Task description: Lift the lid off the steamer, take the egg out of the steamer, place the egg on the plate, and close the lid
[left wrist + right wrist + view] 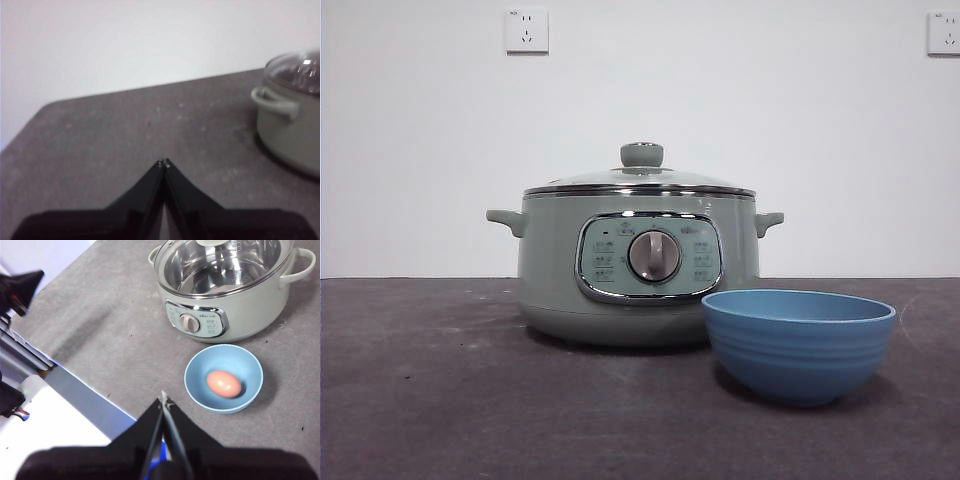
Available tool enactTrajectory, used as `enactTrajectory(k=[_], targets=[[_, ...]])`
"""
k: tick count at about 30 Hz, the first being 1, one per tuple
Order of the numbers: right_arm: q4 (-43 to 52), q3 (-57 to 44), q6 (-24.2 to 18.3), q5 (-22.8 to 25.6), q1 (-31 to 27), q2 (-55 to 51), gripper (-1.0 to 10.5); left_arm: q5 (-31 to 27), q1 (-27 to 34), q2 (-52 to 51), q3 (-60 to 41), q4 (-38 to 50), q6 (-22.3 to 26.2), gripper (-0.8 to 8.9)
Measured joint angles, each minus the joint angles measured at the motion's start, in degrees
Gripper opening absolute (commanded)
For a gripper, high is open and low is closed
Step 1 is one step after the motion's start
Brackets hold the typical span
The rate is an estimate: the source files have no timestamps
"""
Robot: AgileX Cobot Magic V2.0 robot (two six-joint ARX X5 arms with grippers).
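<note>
The sage-green steamer (638,265) stands mid-table with the glass lid (640,178) seated on it, knob up. The light-blue plate (798,343) sits just in front of it to the right. A brown egg (224,383) lies inside the plate (200,365), as the right wrist view shows from high above. My right gripper (164,399) is shut and empty, well back from the plate. My left gripper (164,162) is shut and empty above bare table, away from the steamer (290,135) and its lid (295,70). Neither arm appears in the front view.
The dark grey tabletop (440,400) ends at an edge (85,390) near the right gripper, with the other arm's base (15,290) beyond it. A white wall with two sockets (526,30) stands behind the table.
</note>
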Motion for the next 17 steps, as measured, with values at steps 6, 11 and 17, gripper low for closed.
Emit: enactTrajectory(k=[6, 11, 17], targets=[[0.0, 0.0, 0.0, 0.0, 0.0, 0.0, 0.0, -0.3, 0.0, -5.4, -7.0, 0.2, -1.6, -0.03], [0.0, 0.0, 0.0, 0.0, 0.0, 0.0, 0.0, -1.1, 0.0, -8.0, -7.6, -3.9, -3.3, -0.03], [0.0, 0.0, 0.0, 0.0, 0.0, 0.0, 0.0, -1.0, 0.0, -8.0, -7.6, -4.5, -3.7, -0.03]])
